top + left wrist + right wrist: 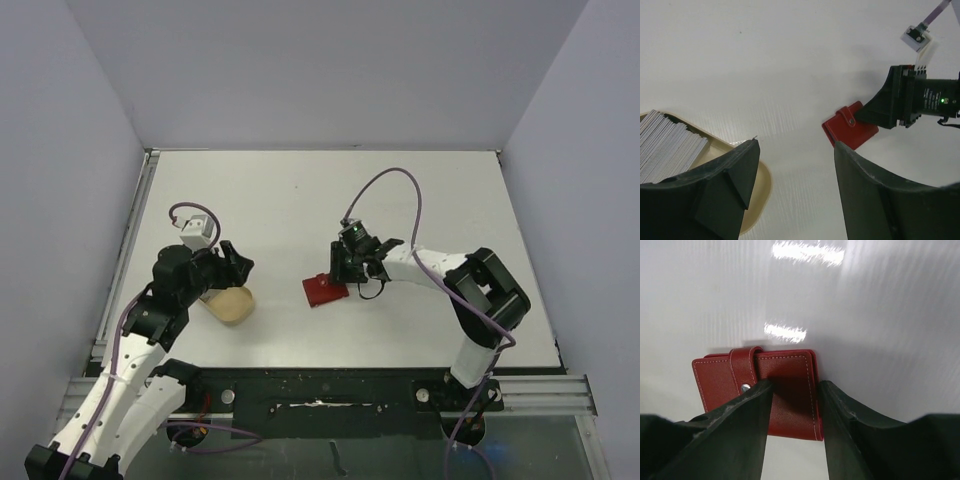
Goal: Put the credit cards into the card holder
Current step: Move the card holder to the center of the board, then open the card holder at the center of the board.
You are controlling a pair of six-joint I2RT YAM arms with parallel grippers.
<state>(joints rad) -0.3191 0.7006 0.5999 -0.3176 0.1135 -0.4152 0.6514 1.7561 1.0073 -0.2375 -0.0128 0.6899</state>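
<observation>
The card holder [322, 292] is a red wallet, closed with its snap tab, lying flat at the table's middle; it also shows in the left wrist view [847, 130]. My right gripper [352, 270] is down on it, partly open. In the right wrist view [795, 384] one finger rests on the wallet [715, 380] by the snap and the other stands beside its right edge. The credit cards [665, 145] are a pale grey stack in the tan oval dish [760, 185]. My left gripper [796, 150] is open and empty, hovering over the dish's right end [232, 305].
The white table [300, 200] stretches behind both arms to grey walls. A metal rail runs along its left edge [130, 240]. The right arm's cable [400, 180] loops over the middle of the table.
</observation>
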